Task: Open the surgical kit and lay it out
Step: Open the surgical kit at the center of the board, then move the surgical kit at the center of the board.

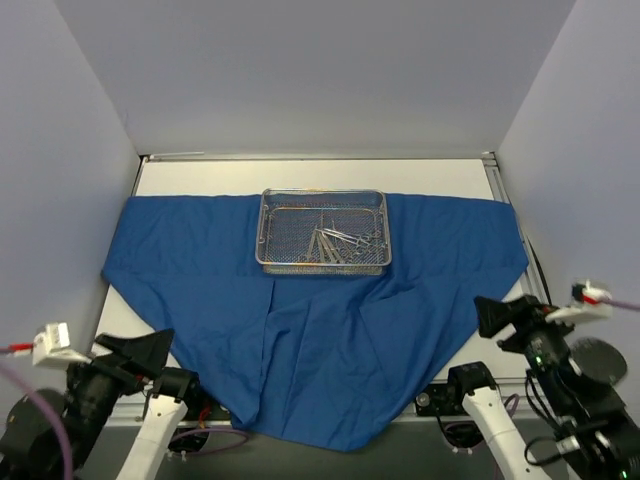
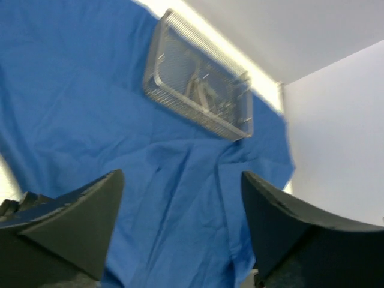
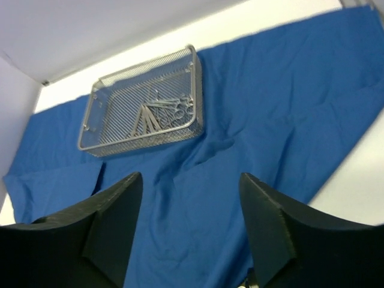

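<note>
Your left gripper and right gripper both stand wide open at the frame's bottom, empty, above the blue cloth.

I am counting one royal-blue cloth wrap, one wire-mesh tray, and a single cluster of steel ring-handled instruments. They are overlapping too tightly for certainty, but I am making out roughly six to eight.

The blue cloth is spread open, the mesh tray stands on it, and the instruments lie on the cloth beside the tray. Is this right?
Not quite: the instruments lie inside the mesh tray, as the top external view shows. The rest holds.
</note>
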Motion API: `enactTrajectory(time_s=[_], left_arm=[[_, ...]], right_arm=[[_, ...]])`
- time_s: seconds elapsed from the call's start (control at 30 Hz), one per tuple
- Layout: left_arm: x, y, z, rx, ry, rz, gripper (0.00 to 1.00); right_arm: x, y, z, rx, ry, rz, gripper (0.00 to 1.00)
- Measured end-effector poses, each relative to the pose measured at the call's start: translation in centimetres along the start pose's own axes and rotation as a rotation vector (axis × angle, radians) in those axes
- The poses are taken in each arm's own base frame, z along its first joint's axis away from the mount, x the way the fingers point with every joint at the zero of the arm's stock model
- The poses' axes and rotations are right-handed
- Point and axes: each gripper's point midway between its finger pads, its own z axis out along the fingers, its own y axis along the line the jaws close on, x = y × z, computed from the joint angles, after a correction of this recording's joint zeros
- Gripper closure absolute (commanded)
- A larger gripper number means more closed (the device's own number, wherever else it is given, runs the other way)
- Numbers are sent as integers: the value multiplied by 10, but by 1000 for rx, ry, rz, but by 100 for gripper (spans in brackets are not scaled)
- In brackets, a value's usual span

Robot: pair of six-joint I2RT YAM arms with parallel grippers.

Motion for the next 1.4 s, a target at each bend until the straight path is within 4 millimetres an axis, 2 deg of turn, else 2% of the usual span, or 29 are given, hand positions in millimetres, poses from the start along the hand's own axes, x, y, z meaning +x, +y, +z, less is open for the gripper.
enactTrajectory(time_s=[0.1,0.17,0.27,0.33,0.47,0.6,0.73,0.87,1.0,1.13,1.4], left_arm=[[14,12,38,-128,125,31,6],[30,25,73,-244,248,56,5],[54,45,119,-383,410,89,5],[63,53,147,-442,477,115,8],[68,66,206,-526,532,183,10],[73,85,277,-591,567,240,10],[78,111,346,-636,595,271,11],[84,135,398,-659,624,303,13],[88,149,429,-667,643,342,13],[94,160,450,-668,665,372,14],[116,188,455,-710,735,401,14]], right_arm=[[10,1,44,57,115,-8,36],[22,-1,78,105,202,-9,36],[47,-14,127,206,317,-10,34],[62,-24,155,274,368,-14,34],[86,-43,209,389,434,-30,35],[106,-60,263,465,452,-39,35],[132,-78,309,520,494,-52,35],[154,-95,349,553,527,-68,34],[169,-112,374,580,542,-66,34],[182,-134,381,623,565,-54,33],[190,-160,380,669,586,-45,28]])
